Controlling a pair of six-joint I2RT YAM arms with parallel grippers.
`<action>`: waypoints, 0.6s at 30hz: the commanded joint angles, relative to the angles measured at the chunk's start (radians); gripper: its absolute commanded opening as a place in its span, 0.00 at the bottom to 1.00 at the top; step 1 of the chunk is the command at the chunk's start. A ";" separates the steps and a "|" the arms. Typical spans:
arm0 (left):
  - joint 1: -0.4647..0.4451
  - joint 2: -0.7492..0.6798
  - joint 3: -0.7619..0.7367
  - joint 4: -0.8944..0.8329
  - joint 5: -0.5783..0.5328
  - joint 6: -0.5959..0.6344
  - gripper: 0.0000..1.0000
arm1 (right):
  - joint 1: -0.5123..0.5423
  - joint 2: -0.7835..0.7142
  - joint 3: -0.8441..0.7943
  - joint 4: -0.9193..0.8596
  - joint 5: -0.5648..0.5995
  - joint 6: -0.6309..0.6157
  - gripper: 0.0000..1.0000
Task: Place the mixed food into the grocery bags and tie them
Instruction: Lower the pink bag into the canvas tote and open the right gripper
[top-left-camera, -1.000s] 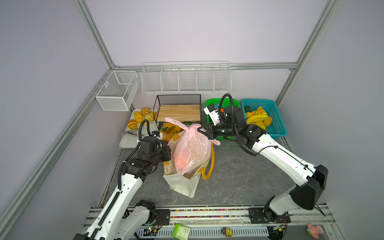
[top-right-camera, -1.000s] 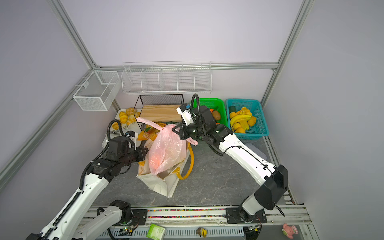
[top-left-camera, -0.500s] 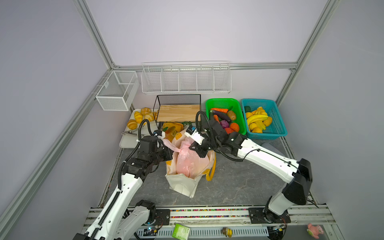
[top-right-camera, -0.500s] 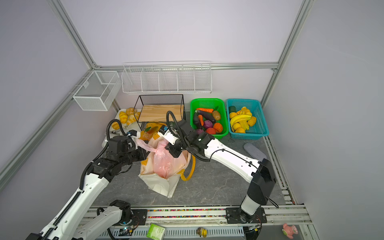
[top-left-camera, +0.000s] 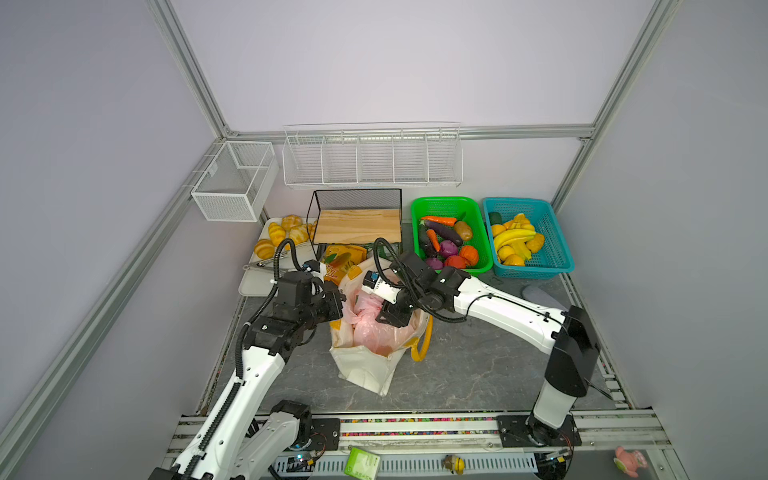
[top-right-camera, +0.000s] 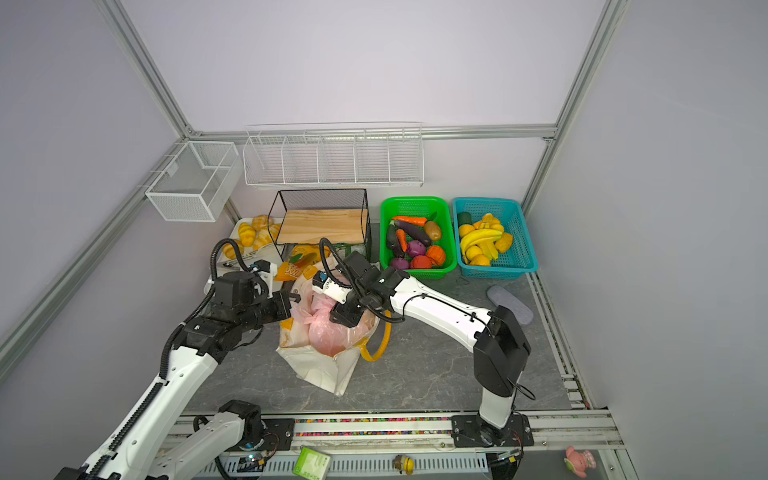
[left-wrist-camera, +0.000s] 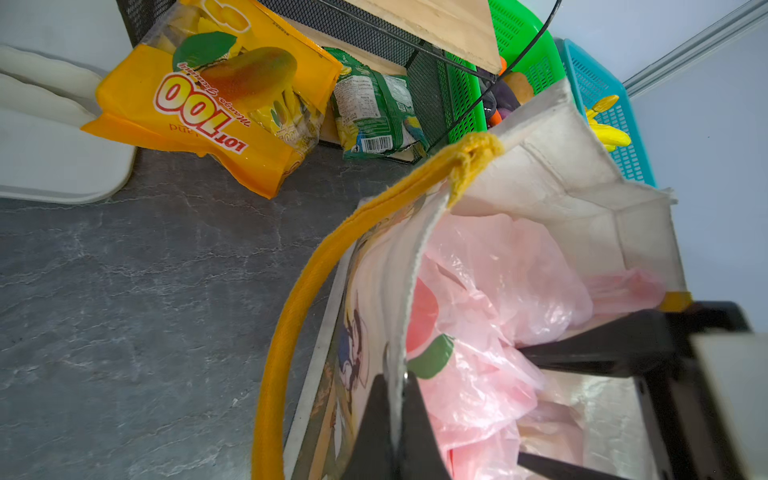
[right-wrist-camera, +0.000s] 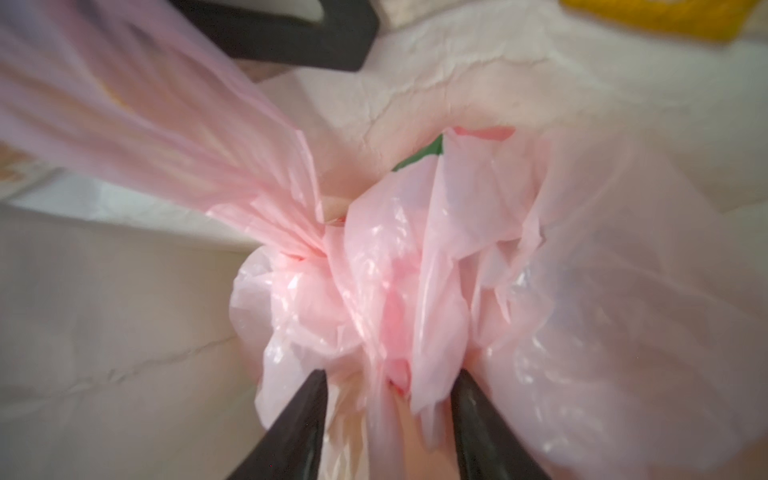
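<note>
The cream canvas tote (top-left-camera: 365, 374) stands on the grey table (top-left-camera: 478, 365), mouth open upward. A second ago the pink plastic bag (top-left-camera: 370, 332) hung above the tote from the right gripper, up by the green basket. Now it sits down inside the tote's mouth. The right gripper (top-left-camera: 392, 318) has come down with it and hangs in the mouth directly over the bag. In the right wrist view its jaws have parted, and the bag's gathered top lies loose between the fingers (right-wrist-camera: 303, 415), not pinched. The left gripper (top-left-camera: 341, 297) stays where it was, at the tote's left rim. The left wrist view shows its fingers (left-wrist-camera: 374, 415) closed flat on the cream wall. One yellow handle (top-left-camera: 424, 345) loops out on the tote's right. Just beyond the tote lies an orange mango-sweet pouch (top-left-camera: 345, 259). Farther right stand the green basket (top-left-camera: 444, 199) of vegetables and the blue basket (top-left-camera: 515, 201) of fruit.
</note>
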 joint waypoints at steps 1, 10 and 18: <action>0.008 -0.004 -0.003 0.028 -0.029 -0.003 0.00 | -0.020 -0.154 -0.028 -0.015 0.008 0.001 0.62; 0.008 -0.012 -0.006 0.040 -0.020 -0.003 0.00 | -0.032 -0.240 -0.109 0.099 0.052 0.099 0.72; 0.008 -0.010 -0.009 0.037 -0.018 -0.004 0.00 | 0.018 -0.056 -0.059 0.336 0.024 0.165 0.63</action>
